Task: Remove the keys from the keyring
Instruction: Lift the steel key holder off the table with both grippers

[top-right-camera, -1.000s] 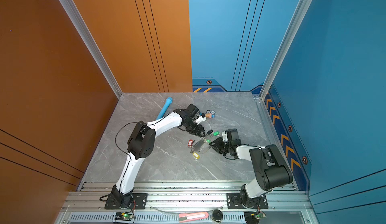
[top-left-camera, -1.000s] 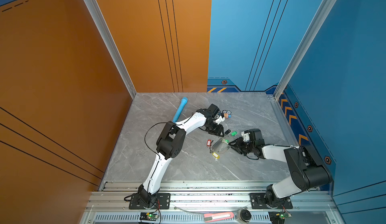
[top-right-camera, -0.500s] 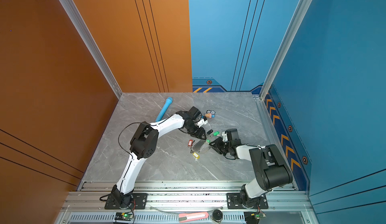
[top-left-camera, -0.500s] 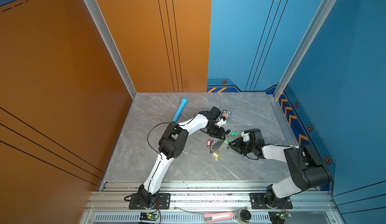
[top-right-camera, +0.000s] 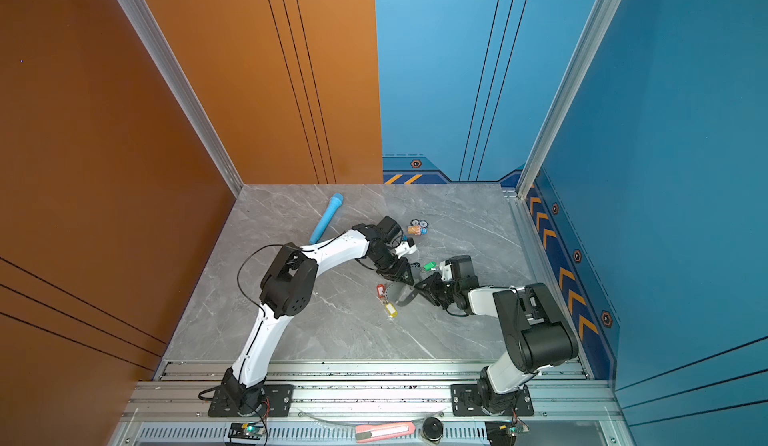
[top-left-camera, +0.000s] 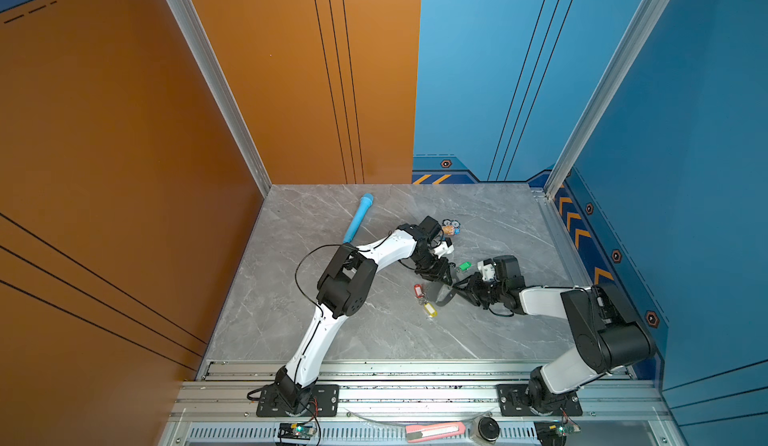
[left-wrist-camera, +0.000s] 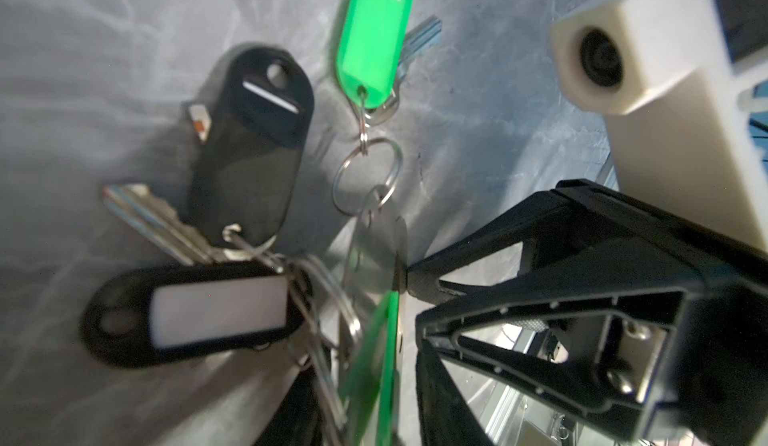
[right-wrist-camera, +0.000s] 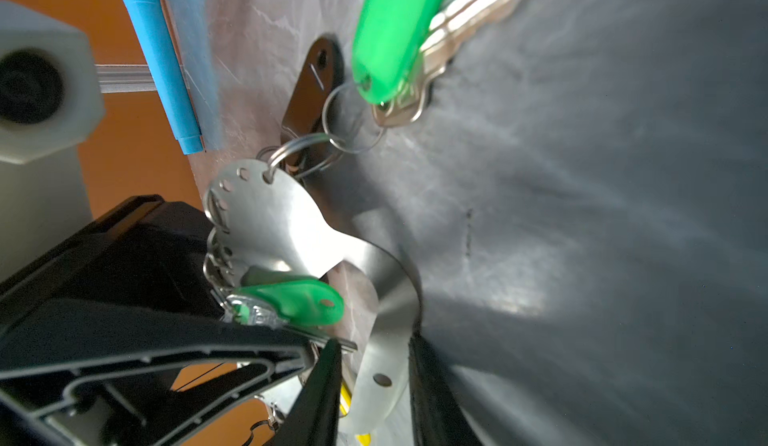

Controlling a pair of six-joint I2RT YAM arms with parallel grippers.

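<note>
My right jaws are pinching the narrow end of the keyring [right-wrist-camera: 291, 223], one on each side edge, and are holding the metal plate up on edge above the table [top-left-camera: 332, 319]. My left jaws are reaching in from the opposite side and are straddling the bundle of rings along the plate's holed edge. A small green tag [right-wrist-camera: 295, 300] is hanging between them there. I cannot tell whether they are pressing on it or only standing around it, because both wrist views are blurring that spot.

From the right jaws the plate is running away toward my left arm. Its long axis is lying roughly along the line between my two wrists, with the wide, holed end right at the left jaws. That is making the left arm the nearer one to the keys. I am judging that a pull on a key should go away from the plate while the right side holds it steady.

Farther out, a second green tag [left-wrist-camera: 374, 36] and its key are lying on the table, linked by a split ring [left-wrist-camera: 365, 174] to a hole in the plate. Two black tags [left-wrist-camera: 249, 144] with their keys are gathering beside the plate. A red tag [top-left-camera: 418, 289] and a yellow tag [top-left-camera: 430, 310] are lying just beside the keyring; whether they are attached I cannot tell. The blue tube [top-left-camera: 358, 217] is lying well apart.
</note>
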